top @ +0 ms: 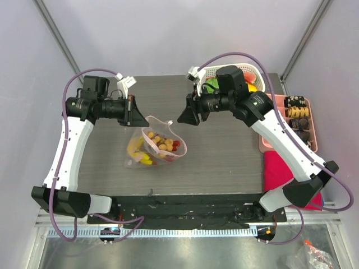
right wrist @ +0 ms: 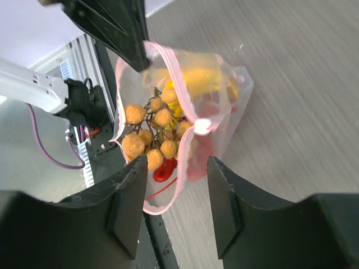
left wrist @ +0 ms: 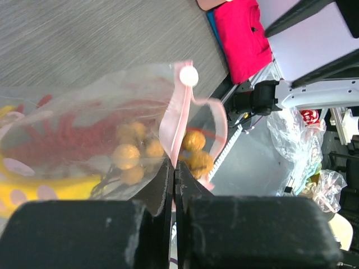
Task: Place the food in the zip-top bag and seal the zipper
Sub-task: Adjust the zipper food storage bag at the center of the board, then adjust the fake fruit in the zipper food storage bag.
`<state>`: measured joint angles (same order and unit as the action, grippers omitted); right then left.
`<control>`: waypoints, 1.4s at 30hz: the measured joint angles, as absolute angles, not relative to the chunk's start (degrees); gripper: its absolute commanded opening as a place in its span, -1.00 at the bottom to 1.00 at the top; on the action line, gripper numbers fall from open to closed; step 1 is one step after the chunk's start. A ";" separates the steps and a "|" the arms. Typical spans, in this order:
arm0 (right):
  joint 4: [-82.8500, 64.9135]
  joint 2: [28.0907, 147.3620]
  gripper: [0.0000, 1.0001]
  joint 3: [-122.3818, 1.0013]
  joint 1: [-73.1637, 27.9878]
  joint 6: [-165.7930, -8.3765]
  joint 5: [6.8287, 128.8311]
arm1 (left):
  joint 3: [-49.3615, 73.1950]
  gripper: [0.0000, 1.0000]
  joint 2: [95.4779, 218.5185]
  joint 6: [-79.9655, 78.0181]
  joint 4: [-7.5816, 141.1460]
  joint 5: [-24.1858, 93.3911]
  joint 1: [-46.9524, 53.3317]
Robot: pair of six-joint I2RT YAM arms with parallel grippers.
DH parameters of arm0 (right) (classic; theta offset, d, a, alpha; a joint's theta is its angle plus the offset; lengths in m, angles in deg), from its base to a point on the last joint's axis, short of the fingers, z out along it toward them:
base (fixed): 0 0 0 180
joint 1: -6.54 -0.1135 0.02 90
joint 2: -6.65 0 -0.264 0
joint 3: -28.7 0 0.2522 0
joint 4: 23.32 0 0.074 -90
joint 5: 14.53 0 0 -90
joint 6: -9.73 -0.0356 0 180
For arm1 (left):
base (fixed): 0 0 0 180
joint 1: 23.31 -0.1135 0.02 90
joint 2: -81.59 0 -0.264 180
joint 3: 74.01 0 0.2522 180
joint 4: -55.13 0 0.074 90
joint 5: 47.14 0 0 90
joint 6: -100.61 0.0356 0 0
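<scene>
On table, zip-top bag, mouth up-and-right

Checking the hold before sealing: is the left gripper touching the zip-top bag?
Touching. The left wrist view shows the left gripper shut on the mouth of the zip-top bag, with the pinkish zipper running straight down into its closed fingers.

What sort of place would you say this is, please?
Probably a robotics lab workcell, not a kitchen: left arm and right arm bolted to a grey table, plain walls framed by metal posts, toy food in a zip-top bag.
</scene>
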<state>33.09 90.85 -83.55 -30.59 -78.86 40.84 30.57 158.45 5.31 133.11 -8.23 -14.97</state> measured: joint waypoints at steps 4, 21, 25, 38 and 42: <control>30.69 90.67 -0.17 -84.65 -33.23 -80.04 40.99 | 30.57 -1.00 158.45 5.57 133.09 -8.95 -14.97; 27.84 93.23 -0.02 -78.24 -46.87 -77.61 47.81 | 30.57 -1.00 158.89 4.08 132.72 -9.17 -14.97; 28.74 95.81 -0.02 -77.83 -48.60 -73.68 51.94 | 30.57 -0.99 159.48 3.54 132.59 -9.19 -14.97; 28.54 98.32 0.01 -76.80 -52.11 -70.20 70.45 | 30.57 -1.00 160.44 3.08 132.13 -9.71 -14.97; 21.16 97.43 0.23 -71.73 -51.55 -70.97 72.01 | 30.57 -1.00 160.62 2.75 132.09 -10.22 -14.97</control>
